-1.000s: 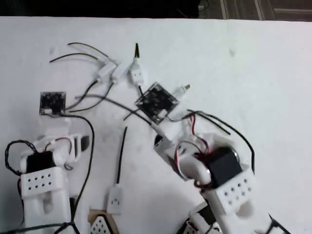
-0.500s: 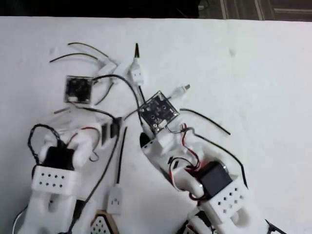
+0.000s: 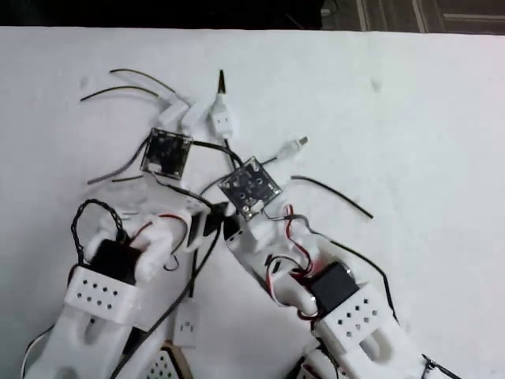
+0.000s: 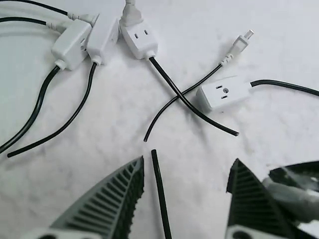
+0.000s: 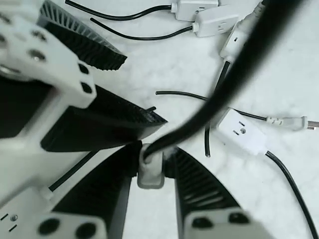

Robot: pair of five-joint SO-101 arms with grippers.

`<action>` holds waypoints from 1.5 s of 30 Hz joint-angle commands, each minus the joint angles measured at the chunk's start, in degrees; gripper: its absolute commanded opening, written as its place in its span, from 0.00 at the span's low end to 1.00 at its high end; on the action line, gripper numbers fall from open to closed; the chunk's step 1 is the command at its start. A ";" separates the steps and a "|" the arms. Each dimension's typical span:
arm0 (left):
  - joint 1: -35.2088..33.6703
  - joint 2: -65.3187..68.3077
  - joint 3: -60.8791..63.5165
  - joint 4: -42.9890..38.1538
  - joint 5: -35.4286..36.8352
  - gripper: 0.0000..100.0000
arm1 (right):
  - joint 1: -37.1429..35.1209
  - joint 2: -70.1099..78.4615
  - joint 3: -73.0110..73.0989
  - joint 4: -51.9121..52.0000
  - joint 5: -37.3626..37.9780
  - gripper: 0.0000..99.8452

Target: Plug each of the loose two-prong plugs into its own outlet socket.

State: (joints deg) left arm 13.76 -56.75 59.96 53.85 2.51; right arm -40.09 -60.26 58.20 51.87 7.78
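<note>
the right gripper (image 5: 152, 154) is clamped on a small white plug (image 5: 149, 173) trailing a black cord (image 5: 239, 59), near the middle of the table (image 3: 410, 118). the left gripper (image 4: 187, 164) hangs just beside it, jaws wide apart over a loose cable end (image 4: 159, 194), with white outlet sockets (image 4: 222, 94) lying beyond.

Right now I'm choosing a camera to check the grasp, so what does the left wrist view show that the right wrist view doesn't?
The left wrist view adds the stretch of thin black cord lying ungripped between the fingers of the open left gripper. The right wrist view adds the right gripper shut on a small pale plug trailing a thick black cable. Both share the white rectangular socket block, the metal-pronged white plug and three clustered white sockets.
</note>
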 commanded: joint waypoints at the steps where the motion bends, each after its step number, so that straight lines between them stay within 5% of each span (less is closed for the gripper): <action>1: 1.63 -1.10 -0.62 0.44 0.09 0.28 | -0.22 -0.57 0.00 -1.89 -0.09 0.02; 11: -1.45 -3.65 -0.88 0.53 0.09 0.28 | 5.49 -0.57 0.26 -1.80 -0.09 0.02; 22: -9.54 -32.75 8.53 1.85 0.18 0.28 | 10.68 -0.57 0.35 -1.80 -0.26 0.02; 29: -11.91 -35.56 7.12 11.52 -4.48 0.28 | 17.27 -0.48 0.35 -1.89 -0.53 0.02; 37: -12.09 -31.43 3.08 20.84 -11.60 0.28 | 20.97 -0.48 3.34 -6.99 -0.62 0.02; 45: -12.00 -0.13 -7.91 25.67 -17.32 0.28 | 26.86 -0.48 3.60 -8.40 -0.09 0.02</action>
State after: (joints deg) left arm 2.15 -68.26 58.37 77.23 -13.23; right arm -15.56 -60.26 62.33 44.66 7.78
